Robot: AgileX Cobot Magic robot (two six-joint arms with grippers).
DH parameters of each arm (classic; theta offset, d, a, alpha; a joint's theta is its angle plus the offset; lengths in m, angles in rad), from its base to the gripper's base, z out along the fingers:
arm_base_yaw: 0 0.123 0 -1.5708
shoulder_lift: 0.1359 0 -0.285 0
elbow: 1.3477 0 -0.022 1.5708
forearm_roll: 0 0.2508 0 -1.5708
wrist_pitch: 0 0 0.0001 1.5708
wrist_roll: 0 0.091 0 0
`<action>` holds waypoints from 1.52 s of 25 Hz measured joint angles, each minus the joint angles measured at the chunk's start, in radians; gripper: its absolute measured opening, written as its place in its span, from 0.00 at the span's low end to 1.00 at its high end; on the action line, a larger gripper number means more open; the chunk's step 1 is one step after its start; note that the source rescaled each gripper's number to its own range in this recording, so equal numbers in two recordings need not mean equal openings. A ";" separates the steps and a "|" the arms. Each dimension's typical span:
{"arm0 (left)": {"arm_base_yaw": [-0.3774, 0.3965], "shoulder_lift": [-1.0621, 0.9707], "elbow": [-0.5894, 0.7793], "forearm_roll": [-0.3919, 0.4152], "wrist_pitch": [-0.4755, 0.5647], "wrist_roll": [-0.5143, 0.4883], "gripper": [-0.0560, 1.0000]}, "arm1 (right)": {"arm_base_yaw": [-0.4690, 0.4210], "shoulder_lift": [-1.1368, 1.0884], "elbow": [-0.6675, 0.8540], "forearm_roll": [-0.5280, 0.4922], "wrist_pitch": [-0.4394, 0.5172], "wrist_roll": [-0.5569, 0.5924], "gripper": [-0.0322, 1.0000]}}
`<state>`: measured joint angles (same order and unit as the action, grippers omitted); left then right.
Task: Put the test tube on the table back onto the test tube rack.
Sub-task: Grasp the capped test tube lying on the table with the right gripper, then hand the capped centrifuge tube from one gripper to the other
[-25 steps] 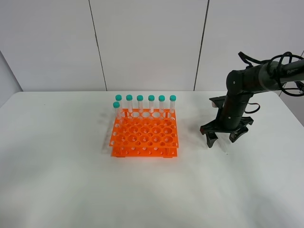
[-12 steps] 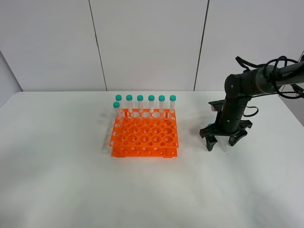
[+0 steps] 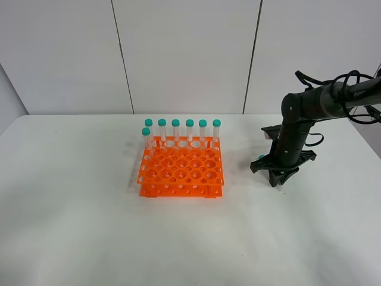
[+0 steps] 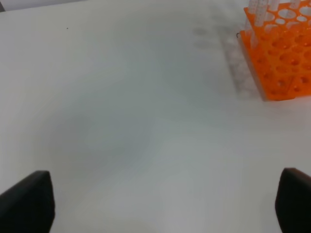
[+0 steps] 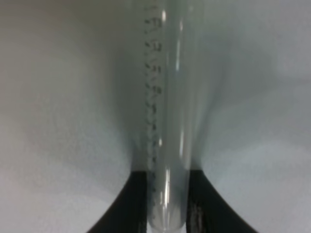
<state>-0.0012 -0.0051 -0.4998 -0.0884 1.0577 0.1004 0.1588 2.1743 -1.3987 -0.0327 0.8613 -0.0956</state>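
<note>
I'm looking at a plain white bench [image 3: 89,226] in front of pale grey wall panels [image 3: 184,53]. In the high view, the right gripper [image 3: 277,179] points down at the bench with its jaws drawn together. A teal cap [image 3: 261,157] pokes out just beside it on the side facing the test tube rack [image 3: 181,173]. The rest of the test tube is hidden under the gripper from here. The orange rack stands well apart from that gripper, off towards the middle of the bench. Seven capped tubes [image 3: 189,128] stand upright in it, six along its far row and one at the corner just in front. I can't see the left gripper in this view. In the left wrist view, the left gripper [image 4: 160,204] is spread wide with nothing between its dark fingers [image 4: 26,201], only bare bench. One corner of the rack [image 4: 282,68] sits well ahead of it and off to one side. In the right wrist view, the test tube [image 5: 165,121] fills the middle, a clear barrel with a column of graduation marks [image 5: 151,97] down one side, lying along the bench straight out from the gripper. The two black fingers [image 5: 126,208] press against it from either side, so the right gripper is clamped narrowly on the tube.
</note>
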 joint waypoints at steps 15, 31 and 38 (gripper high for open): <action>0.000 0.000 0.000 -0.001 0.000 0.000 1.00 | 0.000 -0.144 -0.221 -0.014 0.232 -0.042 0.05; 0.000 0.000 0.000 -0.001 0.000 0.000 1.00 | 0.005 -0.483 -0.303 0.356 0.139 -0.174 0.05; 0.000 0.000 0.000 -0.001 0.000 0.000 1.00 | 0.190 -0.493 -0.303 0.294 0.072 -0.207 0.05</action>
<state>-0.0012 -0.0051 -0.4998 -0.0895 1.0577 0.1004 0.3486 1.6811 -1.7019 0.2614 0.9333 -0.3029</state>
